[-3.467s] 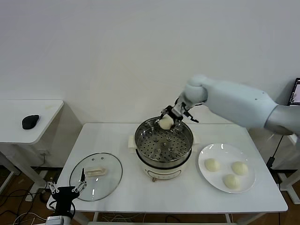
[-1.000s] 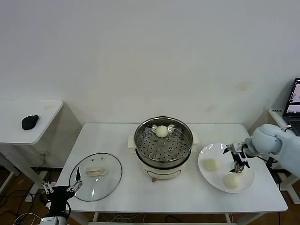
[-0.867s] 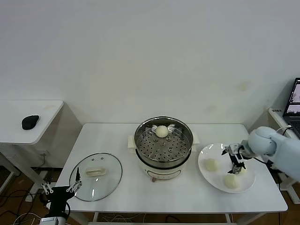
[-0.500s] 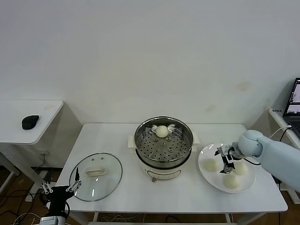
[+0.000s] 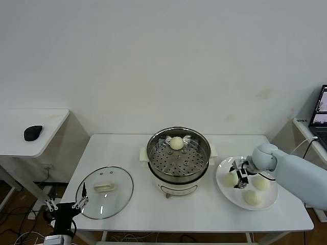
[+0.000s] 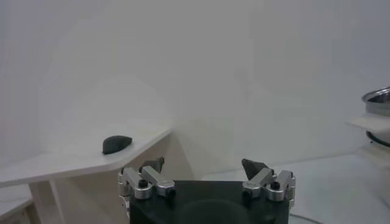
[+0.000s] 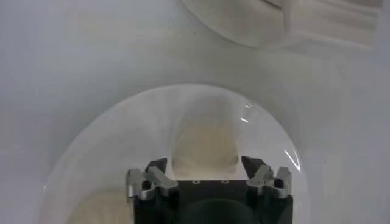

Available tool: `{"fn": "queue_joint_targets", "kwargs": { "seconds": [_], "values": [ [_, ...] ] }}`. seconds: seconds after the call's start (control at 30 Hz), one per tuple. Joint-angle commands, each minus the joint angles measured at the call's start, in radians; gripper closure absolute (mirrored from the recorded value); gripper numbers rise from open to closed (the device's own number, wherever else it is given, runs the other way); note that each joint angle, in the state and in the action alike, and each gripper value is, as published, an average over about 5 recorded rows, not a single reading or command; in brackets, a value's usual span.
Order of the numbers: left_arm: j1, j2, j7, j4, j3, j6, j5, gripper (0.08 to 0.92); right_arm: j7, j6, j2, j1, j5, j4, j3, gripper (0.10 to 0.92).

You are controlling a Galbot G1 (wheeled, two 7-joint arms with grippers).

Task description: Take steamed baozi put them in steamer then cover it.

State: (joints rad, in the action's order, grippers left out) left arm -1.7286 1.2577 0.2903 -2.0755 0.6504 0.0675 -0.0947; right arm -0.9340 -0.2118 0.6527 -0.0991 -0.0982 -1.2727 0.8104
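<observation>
One baozi (image 5: 176, 143) lies on the perforated tray at the far side of the steamer (image 5: 178, 157). Three baozi sit on the white plate (image 5: 228, 195): the left one (image 5: 229, 179), a right one (image 5: 261, 183) and a near one (image 5: 251, 197). My right gripper (image 5: 238, 175) is open and low over the left baozi, its fingers straddling it; in the right wrist view that baozi (image 7: 204, 142) sits between the open fingertips (image 7: 205, 165). The glass cover (image 5: 104, 192) with its cream handle lies flat on the table's left. My left gripper (image 5: 67, 205) is open, parked by the table's front left corner.
The white table (image 5: 194, 217) carries the steamer in the middle, the cover to the left and the plate to the right. A side table (image 5: 30, 127) with a black mouse (image 5: 33, 132) stands to the left; both show in the left wrist view (image 6: 117, 143).
My right gripper left a baozi in the steamer, came to the plate, and slid left across it from the right baozi to the left one. The left arm stayed put.
</observation>
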Motion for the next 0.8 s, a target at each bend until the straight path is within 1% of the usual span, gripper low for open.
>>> {"fn": "queue_joint_targets", "kwargs": {
  "seconds": [0.03, 0.13, 0.3, 0.53, 0.67, 0.8],
  "values": [
    [0.0, -0.001, 0.0, -0.001, -0.001, 0.0, 0.0, 0.177, -0.015, -0.003, 0.009, -0.002, 0.007, 0.011, -0.006, 0.417],
    [0.0, -0.001, 0.001, -0.001, -0.001, 0.0, 0.0, 0.177, -0.028, -0.012, -0.016, 0.034, 0.026, -0.016, 0.015, 0.452],
    [0.002, -0.003, 0.001, -0.004, -0.002, -0.001, 0.0, 0.177, -0.06, -0.037, -0.088, 0.16, 0.075, -0.081, 0.073, 0.465],
    [0.013, -0.011, 0.001, -0.006, -0.012, -0.002, -0.002, 0.177, -0.099, -0.1, -0.18, 0.421, 0.236, -0.189, 0.191, 0.463],
    [0.017, -0.017, 0.001, -0.01, -0.016, -0.004, -0.007, 0.177, -0.11, -0.135, -0.172, 0.64, 0.312, -0.232, 0.313, 0.453],
    [0.021, -0.02, 0.001, -0.017, -0.021, -0.006, -0.012, 0.177, -0.109, -0.185, -0.113, 0.842, 0.42, -0.28, 0.454, 0.448]
  ]
}}
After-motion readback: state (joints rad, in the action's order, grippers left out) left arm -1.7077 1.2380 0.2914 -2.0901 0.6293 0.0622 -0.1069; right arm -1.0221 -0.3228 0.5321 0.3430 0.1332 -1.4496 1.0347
